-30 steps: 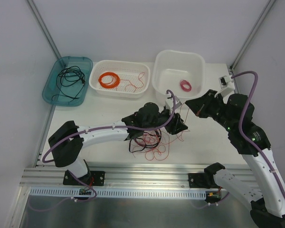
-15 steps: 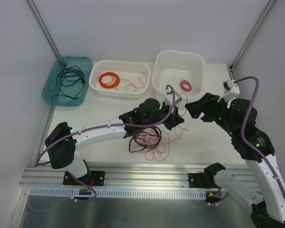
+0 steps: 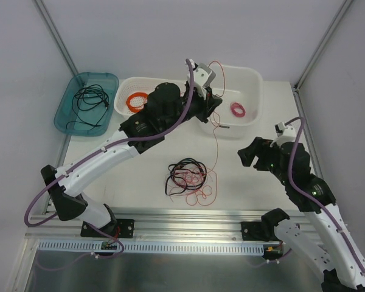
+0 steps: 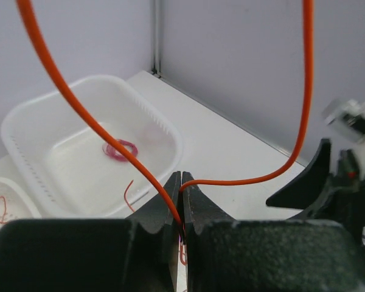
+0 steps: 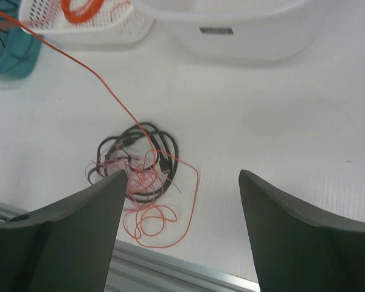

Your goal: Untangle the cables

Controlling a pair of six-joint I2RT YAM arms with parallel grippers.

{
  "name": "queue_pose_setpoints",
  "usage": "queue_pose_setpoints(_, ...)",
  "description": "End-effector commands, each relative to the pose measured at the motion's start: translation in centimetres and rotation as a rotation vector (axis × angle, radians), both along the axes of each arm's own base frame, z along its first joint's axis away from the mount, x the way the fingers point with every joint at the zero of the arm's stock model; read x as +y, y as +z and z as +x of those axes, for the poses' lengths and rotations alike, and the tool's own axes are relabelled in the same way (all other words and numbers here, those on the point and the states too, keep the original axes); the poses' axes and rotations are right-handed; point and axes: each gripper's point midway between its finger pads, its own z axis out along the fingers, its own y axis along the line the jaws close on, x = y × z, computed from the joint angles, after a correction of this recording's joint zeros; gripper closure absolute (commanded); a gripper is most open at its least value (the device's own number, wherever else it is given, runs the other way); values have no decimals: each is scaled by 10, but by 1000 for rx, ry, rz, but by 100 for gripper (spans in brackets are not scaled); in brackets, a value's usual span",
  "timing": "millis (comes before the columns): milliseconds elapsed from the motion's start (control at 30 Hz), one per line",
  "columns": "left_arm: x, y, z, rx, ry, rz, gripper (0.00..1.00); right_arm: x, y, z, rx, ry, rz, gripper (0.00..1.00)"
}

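Note:
The cables point(image 3: 187, 177) lie as a loose tangle of black, orange-red and pinkish wires on the white table; they also show in the right wrist view point(image 5: 137, 167). My left gripper point(image 3: 213, 102) is raised high beside the white tub. It is shut point(image 4: 180, 177) on one orange wire point(image 4: 249, 180). That orange wire point(image 3: 216, 145) hangs slack from the jaws down to the tangle. My right gripper point(image 3: 247, 156) hangs to the right of the tangle, apart from it. Its jaws stand open point(image 5: 182, 175) with nothing between them.
A teal tray point(image 3: 66, 114) at the back left holds a black cable point(image 3: 88, 99). A white perforated basket point(image 3: 173, 115) holds a neat orange coil point(image 3: 139, 101). A white tub point(image 3: 249, 76) holds a small pink coil point(image 3: 238, 109). An aluminium rail point(image 3: 170, 222) borders the front.
My left gripper shut on the orange wire and rose from the tangle toward the tub, drawing the wire out. My right gripper opened and pulled back to the right and nearer.

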Motion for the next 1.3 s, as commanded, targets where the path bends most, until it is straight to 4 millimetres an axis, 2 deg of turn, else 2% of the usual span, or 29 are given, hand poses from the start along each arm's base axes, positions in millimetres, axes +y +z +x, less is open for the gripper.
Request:
queue_pose_setpoints(0, 28, 36, 3, -84, 71, 6, 100, 28, -16, 16, -7, 71, 76, 22)
queue_pose_setpoints(33, 30, 39, 4, -87, 78, 1, 100, 40, -23, 14, 12, 128, 105, 24)
queue_pose_setpoints(67, 33, 41, 6, -89, 93, -1, 100, 49, -24, 24, -6, 144, 128, 25)
queue_pose_setpoints(100, 34, 42, 6, -89, 98, -2, 100, 55, -42, 25, 28, 156, 144, 25)
queue_pose_setpoints(133, 35, 41, 7, -88, 101, 1, 100, 64, -46, 25, 35, 194, 167, 27)
queue_pose_setpoints(167, 37, 42, 7, -88, 107, 0, 100, 72, -47, 34, 18, 209, 191, 28)
queue_pose_setpoints(200, 37, 42, 7, -87, 110, -1, 100, 77, -59, 34, 42, 214, 209, 28)
queue_pose_setpoints(233, 38, 41, 6, -82, 110, -2, 100, 82, -55, 40, 11, 226, 231, 31)
queue_pose_setpoints(300, 41, 43, 8, -81, 124, -8, 100, 89, -74, 46, 38, 232, 228, 34)
queue_pose_setpoints(533, 49, 41, 8, -75, 147, -6, 100, 115, -93, 50, 68, 304, 248, 42)
queue_pose_setpoints(833, 60, 34, 15, -60, 183, 0, 100, 119, -93, 39, 69, 350, 197, 47)
queue_pose_setpoints(1033, 65, 26, 20, -43, 206, 14, 100, 109, -78, 29, 24, 357, 138, 47)
queue_pose_setpoints(1133, 66, 29, 20, -47, 206, 5, 100, 113, -71, 28, 16, 381, 144, 47)
queue_pose_setpoints(1200, 68, 32, 20, -49, 208, -1, 100, 118, -77, 28, 38, 395, 136, 47)
queue_pose_setpoints(1267, 69, 33, 19, -52, 209, 0, 100, 125, -75, 29, 34, 410, 151, 47)
